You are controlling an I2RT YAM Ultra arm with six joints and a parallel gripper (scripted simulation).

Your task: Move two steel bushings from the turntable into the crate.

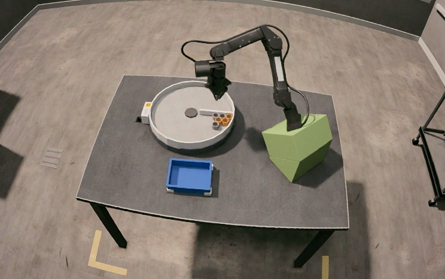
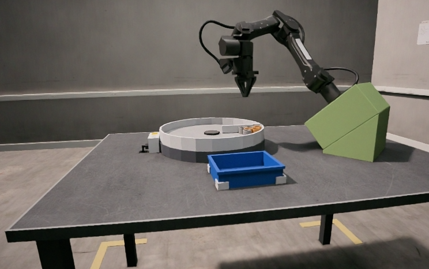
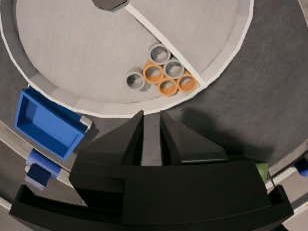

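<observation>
The black arm (image 1: 243,39) (image 2: 263,27) rises from the green block (image 1: 296,144) (image 2: 351,123) (image 3: 263,172), bends at its high elbow, and reaches over the turntable (image 1: 190,144) (image 2: 209,144) (image 3: 100,112). Its wrist drops, so the gripper (image 1: 217,97) (image 2: 244,95) (image 3: 151,116) points downward, well above the turntable. The fingers are almost together, with a narrow gap and nothing between them. Lower than the fingertips, inside the rim, are three steel bushings (image 1: 215,127) (image 2: 246,131) (image 3: 145,84) and three orange bushings (image 1: 225,124) (image 2: 256,129) (image 3: 168,94). Two steel ones are in the cluster beside the white divider (image 1: 213,112) (image 2: 230,129) (image 3: 165,40); the third is at the cluster's other side. The blue crate (image 1: 189,190) (image 2: 249,179) (image 3: 50,123), also below the gripper's height and outside the turntable, sits level between its white corner guides (image 1: 207,193) (image 2: 222,185) (image 3: 86,121), with no bushing visible inside.
</observation>
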